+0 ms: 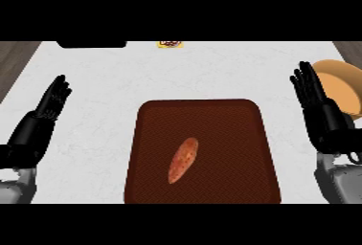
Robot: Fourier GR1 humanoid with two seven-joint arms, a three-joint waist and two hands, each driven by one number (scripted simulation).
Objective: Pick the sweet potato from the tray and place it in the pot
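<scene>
Head view, and we start near: our left hand [50, 107] and right hand [316, 107] stand flat and straight-fingered, holding nothing. Between them the sweet potato [183, 160] lies on the brown tray [152, 124], long axis tipped up-right. It's tapered, so it may roll from our fingers. Farther right, the orange pot [345, 88] sits half hidden; we could clip its rim.

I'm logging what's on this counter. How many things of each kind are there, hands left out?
Dark brown rectangular tray: 1
Orange elongated sweet potato: 1
Tan round pot, partly hidden behind the right hand: 1
Black flat object at the far edge: 1
Small yellow item, too small to identify: 1
Total: 5
</scene>
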